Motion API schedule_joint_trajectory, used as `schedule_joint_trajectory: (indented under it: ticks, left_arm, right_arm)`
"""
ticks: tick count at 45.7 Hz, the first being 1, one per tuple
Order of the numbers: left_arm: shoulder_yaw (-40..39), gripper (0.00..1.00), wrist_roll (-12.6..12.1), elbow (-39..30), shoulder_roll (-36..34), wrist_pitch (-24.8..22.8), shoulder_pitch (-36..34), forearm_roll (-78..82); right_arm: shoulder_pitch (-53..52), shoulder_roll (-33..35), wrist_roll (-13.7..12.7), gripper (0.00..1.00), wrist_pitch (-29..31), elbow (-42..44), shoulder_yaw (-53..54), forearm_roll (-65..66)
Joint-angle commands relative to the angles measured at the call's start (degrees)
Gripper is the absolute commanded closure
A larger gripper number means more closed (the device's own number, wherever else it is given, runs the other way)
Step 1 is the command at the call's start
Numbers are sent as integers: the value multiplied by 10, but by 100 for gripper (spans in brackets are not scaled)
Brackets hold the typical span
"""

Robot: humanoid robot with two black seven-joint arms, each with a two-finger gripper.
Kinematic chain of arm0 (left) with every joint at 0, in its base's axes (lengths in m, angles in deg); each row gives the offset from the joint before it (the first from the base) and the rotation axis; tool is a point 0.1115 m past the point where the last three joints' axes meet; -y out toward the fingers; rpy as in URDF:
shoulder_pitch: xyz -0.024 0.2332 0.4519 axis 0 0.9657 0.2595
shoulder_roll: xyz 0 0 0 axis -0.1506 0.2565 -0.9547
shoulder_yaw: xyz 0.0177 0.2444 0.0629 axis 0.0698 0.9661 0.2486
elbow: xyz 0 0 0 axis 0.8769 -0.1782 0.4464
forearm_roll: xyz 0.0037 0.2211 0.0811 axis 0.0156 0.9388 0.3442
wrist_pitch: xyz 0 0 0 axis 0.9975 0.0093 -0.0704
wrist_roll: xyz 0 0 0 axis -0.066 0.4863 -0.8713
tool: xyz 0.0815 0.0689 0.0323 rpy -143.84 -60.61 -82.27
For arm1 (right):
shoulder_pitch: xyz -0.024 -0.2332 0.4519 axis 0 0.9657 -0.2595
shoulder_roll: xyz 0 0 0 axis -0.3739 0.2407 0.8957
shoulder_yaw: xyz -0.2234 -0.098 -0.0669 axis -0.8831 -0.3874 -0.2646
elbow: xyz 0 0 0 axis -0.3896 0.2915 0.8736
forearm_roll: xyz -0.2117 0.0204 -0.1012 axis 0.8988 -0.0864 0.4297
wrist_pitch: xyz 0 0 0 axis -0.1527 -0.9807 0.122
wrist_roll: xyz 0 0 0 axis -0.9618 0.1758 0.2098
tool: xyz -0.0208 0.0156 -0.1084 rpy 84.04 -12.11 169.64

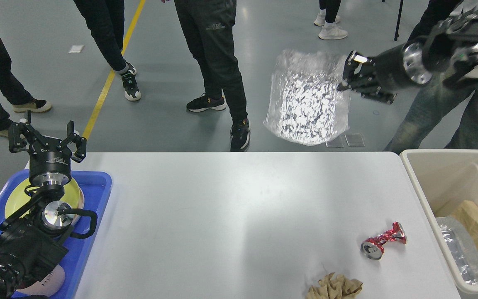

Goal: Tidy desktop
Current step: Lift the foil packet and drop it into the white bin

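The white desktop (pixel 222 216) fills the lower half of the head view. My right gripper (pixel 344 77) is shut on the edge of a crumpled foil tray (pixel 307 99) and holds it high above the desktop's far right side, hanging down. A crushed red can (pixel 382 241) and a crumpled brown paper wad (pixel 334 286) lie on the desktop at the front right. My left gripper (pixel 46 137) is open and empty, raised above the blue tray (pixel 93 182) at the left.
The blue tray holds a yellow-green plate (pixel 75 193) and a pink item (pixel 52 284). A beige bin (pixel 425 195) at the right edge holds clear plastic and brown paper. Several people stand on the floor beyond the desktop.
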Motion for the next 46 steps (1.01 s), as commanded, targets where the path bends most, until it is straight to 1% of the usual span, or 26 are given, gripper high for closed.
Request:
schedule_joint_trajectory:
  ticks: [1, 7, 10, 15, 17, 21, 28, 33, 34, 35, 36, 38, 39, 40, 41, 46]
  left_arm:
    - [0, 4, 0, -1, 0, 0, 0, 0]
    - [0, 4, 0, 0, 0, 0, 0, 0]
    - [0, 4, 0, 0, 0, 0, 0, 0]
    - [0, 4, 0, 0, 0, 0, 0, 0]
    - [0, 4, 0, 0, 0, 0, 0, 0]
    - [0, 4, 0, 0, 0, 0, 0, 0]
    - [0, 4, 0, -1, 0, 0, 0, 0]
    - [0, 4, 0, 0, 0, 0, 0, 0]
    - [0, 4, 0, 0, 0, 0, 0, 0]
    - [0, 4, 0, 0, 0, 0, 0, 0]
    - [0, 4, 0, 0, 0, 0, 0, 0]
    - [0, 4, 0, 0, 0, 0, 0, 0]
    - [0, 4, 0, 0, 0, -1, 0, 0]
    - [0, 4, 0, 0, 0, 0, 0, 0]
    - [0, 4, 0, 0, 0, 0, 0, 0]
    - [0, 4, 0, 0, 0, 0, 0, 0]
  right_arm:
    - [-62, 13, 1, 100, 15, 3, -48, 0]
    - [-56, 21, 0, 100, -6, 6, -110, 2]
    - [-41, 45, 0, 100, -39, 6, -146, -1]
    - [43, 104, -1, 100, -144, 7, -172, -4]
    - [78, 126, 0, 100, -190, 7, -172, -4]
    - [144, 166, 0, 100, -262, 4, -163, -4]
    - [269, 189, 0, 100, -366, 8, -150, -5]
    - [364, 193, 0, 100, -441, 24, -104, -5]
    - [384, 192, 0, 96, -449, 31, -90, -5]
    - [405, 190, 0, 87, -456, 37, -75, -5]
    - [422, 189, 0, 74, -461, 43, -61, -5]
    - [459, 188, 0, 42, -465, 61, -35, -5]
    - [475, 188, 0, 24, -466, 73, -24, -5]
    - [489, 187, 0, 8, -466, 86, -15, -5]
    - [502, 186, 0, 0, -466, 101, -6, -5]
    - [544, 173, 0, 0, -462, 146, 17, -5]
